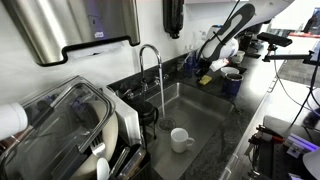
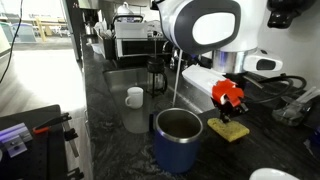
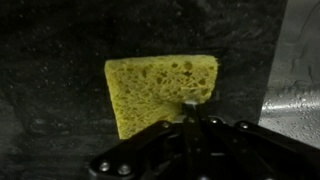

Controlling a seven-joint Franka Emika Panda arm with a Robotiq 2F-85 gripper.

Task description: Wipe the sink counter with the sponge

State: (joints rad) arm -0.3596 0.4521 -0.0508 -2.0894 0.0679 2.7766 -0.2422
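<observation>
The yellow sponge [image 3: 160,90] fills the middle of the wrist view, over the dark speckled sink counter [image 3: 50,60]. My gripper [image 3: 188,103] is shut, its fingertips just above the sponge's near right edge. In an exterior view the sponge [image 2: 228,130] rests on the counter [image 2: 110,130] right under the orange-marked gripper [image 2: 235,114]. In an exterior view the sponge [image 1: 205,78] and gripper [image 1: 208,68] are at the far end of the counter [image 1: 225,125], behind the steel basin.
A blue cup [image 2: 178,138] stands close beside the sponge; it also shows in an exterior view [image 1: 232,81]. A white mug [image 1: 180,139] sits in the basin [image 1: 200,110] below the faucet [image 1: 152,60]. A dish rack [image 1: 70,125] stands at the near end.
</observation>
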